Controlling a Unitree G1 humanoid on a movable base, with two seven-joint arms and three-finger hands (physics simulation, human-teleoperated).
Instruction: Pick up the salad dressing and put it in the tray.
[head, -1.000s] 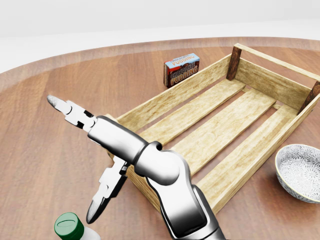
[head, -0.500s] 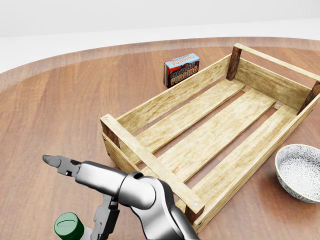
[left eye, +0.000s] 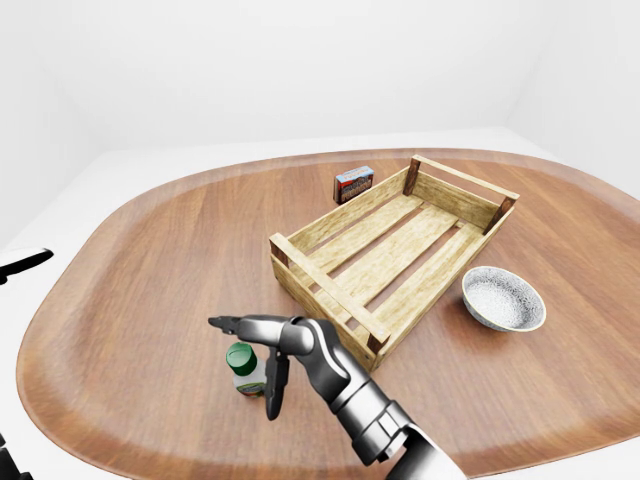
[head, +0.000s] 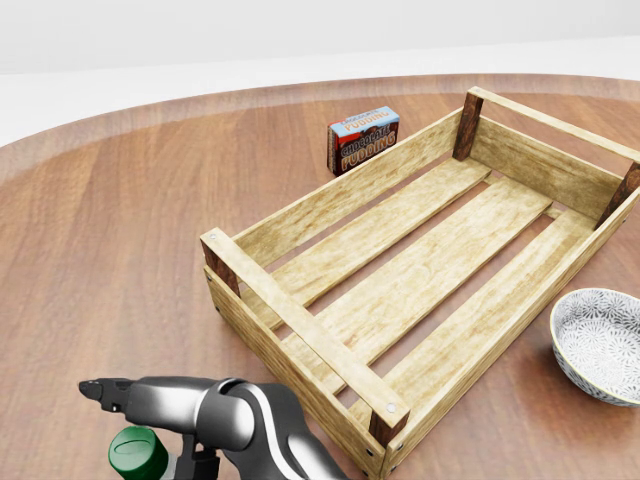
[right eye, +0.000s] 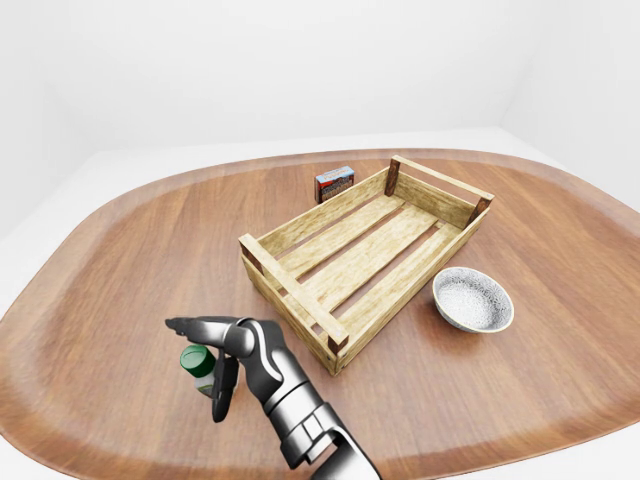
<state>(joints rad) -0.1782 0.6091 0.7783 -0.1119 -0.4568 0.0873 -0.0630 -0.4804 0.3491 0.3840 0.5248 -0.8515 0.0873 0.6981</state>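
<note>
Salad dressing (left eye: 245, 368), a small bottle with a green cap, stands upright on the table (left eye: 130, 300) toward the lower left of the left-eye view, well apart from the tray's (left eye: 322, 290) near end rail. The right robot hand (left eye: 262, 360) sits at the bottle with its fingers spread: one finger (left eye: 228, 323) stretches out level above the cap toward the view's left, another (left eye: 274, 392) hangs down along the bottle's right side. They stand about the bottle without closing round it. The slatted wooden tray lies at a slant across the middle of the table. A chocolate pudding box (head: 363, 138) stands just beyond its far long side, and a patterned bowl (left eye: 503, 298) rests near its right side.
</note>
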